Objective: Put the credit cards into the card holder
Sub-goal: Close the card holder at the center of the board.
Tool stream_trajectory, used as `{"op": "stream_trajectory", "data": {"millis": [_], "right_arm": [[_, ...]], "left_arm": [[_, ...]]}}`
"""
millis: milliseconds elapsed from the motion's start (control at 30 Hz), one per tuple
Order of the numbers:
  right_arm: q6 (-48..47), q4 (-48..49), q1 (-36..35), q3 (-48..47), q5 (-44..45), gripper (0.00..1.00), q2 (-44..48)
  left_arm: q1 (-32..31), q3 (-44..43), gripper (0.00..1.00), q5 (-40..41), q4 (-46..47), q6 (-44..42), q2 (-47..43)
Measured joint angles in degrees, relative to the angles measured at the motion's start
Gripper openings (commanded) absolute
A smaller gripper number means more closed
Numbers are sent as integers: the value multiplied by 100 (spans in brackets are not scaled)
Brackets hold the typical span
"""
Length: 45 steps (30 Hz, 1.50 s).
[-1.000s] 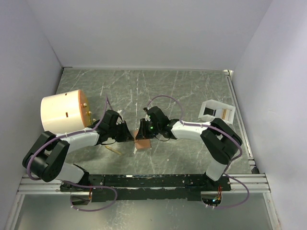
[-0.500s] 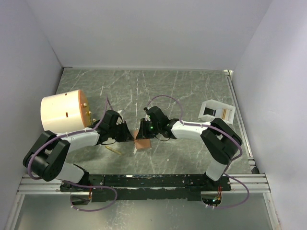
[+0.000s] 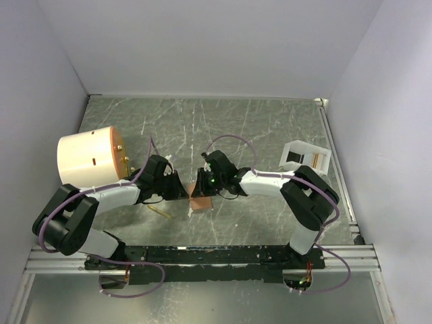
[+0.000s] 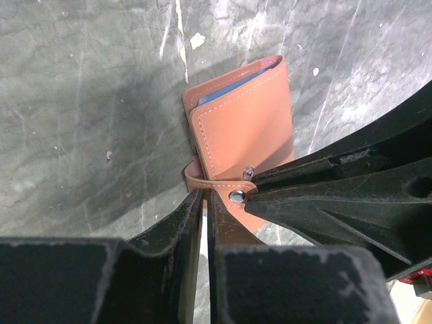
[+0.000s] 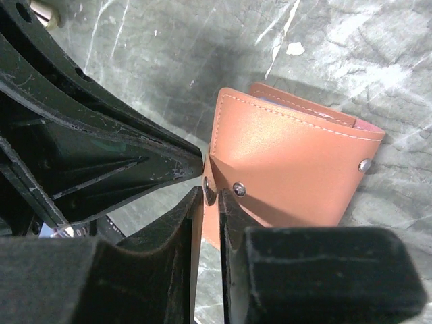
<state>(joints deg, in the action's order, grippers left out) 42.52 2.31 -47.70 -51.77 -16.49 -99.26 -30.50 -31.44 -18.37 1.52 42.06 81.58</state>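
1. The work surface is a grey-green marbled table (image 3: 270,128) closed in by plain white walls (image 3: 202,47). Your two arms meet near its middle, not far from their bases.
2. The card holder (image 4: 246,128) lies on the table between the two claws. It is folded, and a pale blue credit card (image 4: 226,86) shows at its open edge.
3. The left gripper (image 4: 205,201) is narrow, its jaws almost together. They appear to pinch the card holder at the root of the snap tab (image 4: 219,182).
4. The right gripper (image 5: 210,199) is narrow as well. The free end of the snap tab, seen edge-on, sits between its tips, so I judge that it pinches the tab.
5. The relation that matters for you is this. In each wrist view the card holder stretches away from the claw. Its long axis points forward and a little to the right, and the snap tab sits at the middle of a long edge. Both claws reach this same edge from opposite sides, tip nearly against tip, so neither arm is nearer.
6. The stud of the tab stands just beside the cover, but I cannot tell if it is pressed home. In my judgement the coming move is a short pull of the tab across the cover. There is very little free room between the two tips, so they may collide.
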Motion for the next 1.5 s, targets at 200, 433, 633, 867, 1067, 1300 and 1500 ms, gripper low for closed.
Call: {"op": "stream_trajectory", "data": {"millis": [200, 433, 633, 867, 1067, 1300, 1500], "right_arm": [[4, 76, -4, 0, -68, 0, -2], [-9, 125, -7, 0, -87, 0, -2], [-44, 122, -15, 0, -66, 0, 0], [-44, 120, -15, 0, -66, 0, 0], [-66, 61, -15, 0, -26, 0, 35], [-83, -26, 2, 2, 79, 0, 52], [-81, -46, 44, 7, 173, 0, 122]], "left_arm": [[0, 0, 20, -9, -2, -2, 2], [4, -13, 26, 17, -66, 4, 2], [131, -356, 24, 120, -321, 7, -4], [192, -745, 22, 129, -319, 20, 48], [192, -813, 21, 9, -186, 11, 518], [192, -813, 21, -33, -153, -66, 769], [192, -798, 21, -35, -72, -94, 769]]}}
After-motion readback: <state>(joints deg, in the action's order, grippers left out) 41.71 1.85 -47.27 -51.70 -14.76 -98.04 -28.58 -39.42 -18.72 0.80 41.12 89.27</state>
